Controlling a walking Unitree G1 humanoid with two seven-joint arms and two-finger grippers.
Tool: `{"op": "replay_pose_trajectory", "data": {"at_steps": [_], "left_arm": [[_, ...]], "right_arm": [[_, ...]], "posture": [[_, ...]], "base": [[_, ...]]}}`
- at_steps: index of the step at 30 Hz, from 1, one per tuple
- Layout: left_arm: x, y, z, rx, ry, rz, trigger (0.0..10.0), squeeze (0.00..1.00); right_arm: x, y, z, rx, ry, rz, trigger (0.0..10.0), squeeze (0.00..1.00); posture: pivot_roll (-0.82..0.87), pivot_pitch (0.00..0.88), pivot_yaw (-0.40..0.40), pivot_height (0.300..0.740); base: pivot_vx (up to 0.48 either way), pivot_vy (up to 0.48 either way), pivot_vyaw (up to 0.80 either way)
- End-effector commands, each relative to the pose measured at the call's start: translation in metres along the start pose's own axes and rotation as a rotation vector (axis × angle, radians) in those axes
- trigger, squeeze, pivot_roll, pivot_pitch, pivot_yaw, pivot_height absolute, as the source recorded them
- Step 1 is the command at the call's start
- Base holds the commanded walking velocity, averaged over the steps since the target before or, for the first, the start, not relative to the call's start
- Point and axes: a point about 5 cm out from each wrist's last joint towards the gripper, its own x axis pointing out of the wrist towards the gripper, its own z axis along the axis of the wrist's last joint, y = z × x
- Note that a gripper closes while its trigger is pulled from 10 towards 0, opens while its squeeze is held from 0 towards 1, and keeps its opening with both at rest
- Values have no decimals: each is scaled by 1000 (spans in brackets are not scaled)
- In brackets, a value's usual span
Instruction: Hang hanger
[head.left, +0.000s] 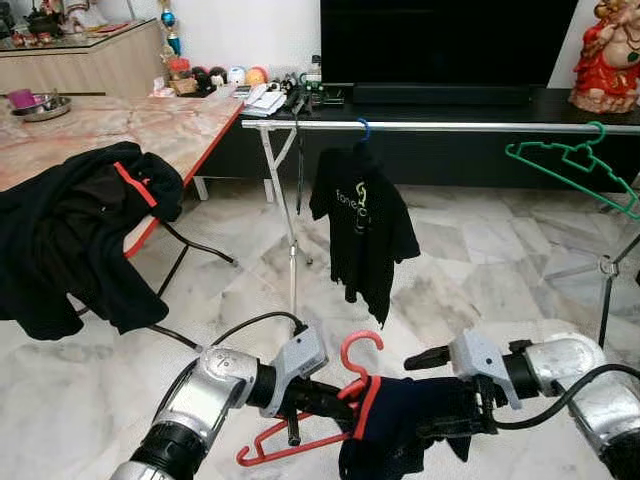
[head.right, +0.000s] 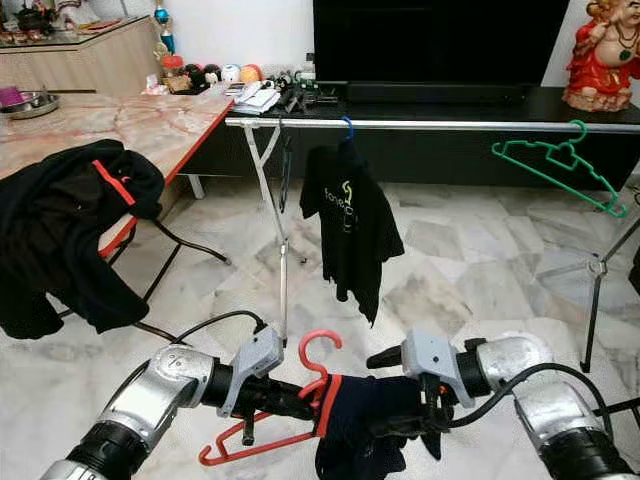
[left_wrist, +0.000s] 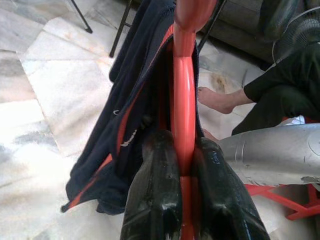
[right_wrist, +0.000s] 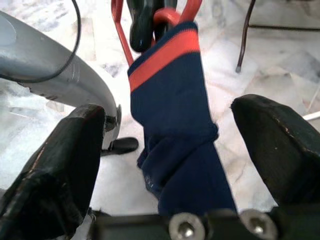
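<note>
Red hanger (head.left: 345, 395) clamped in left end effector (head.left: 335, 400) — navy shirt (head.left: 405, 425) draped.

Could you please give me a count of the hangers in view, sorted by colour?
Red hanger, held in the left end effector with a navy garment on it: 1
Blue hanger, on the rail carrying a black T-shirt: 1
Green hanger, on the rail with nothing on it: 1
Total: 3
</note>
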Motion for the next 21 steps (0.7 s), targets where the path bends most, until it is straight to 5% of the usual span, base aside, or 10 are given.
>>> {"op": "replay_pose_trajectory", "data": {"at_steps": [1, 9, 21], "left_arm": [[1, -2, 8, 29, -18, -21, 10000, 0], [0, -6, 12, 50, -8, -35, 10000, 0], [-2, -9, 21, 140, 78, -69, 10000, 0]], "right_arm": [[-9, -3, 7, -18, -31, -12, 10000, 0], [2, 10, -13, 33, 1, 55, 10000, 0], [17, -8, -5, 17, -49, -23, 10000, 0]], "posture": [[-5, 0, 24, 740], [-6, 0, 31, 740], [26, 0, 19, 740]], "base": [[0, 0, 0], [0, 0, 0], [0, 0, 0]]}}
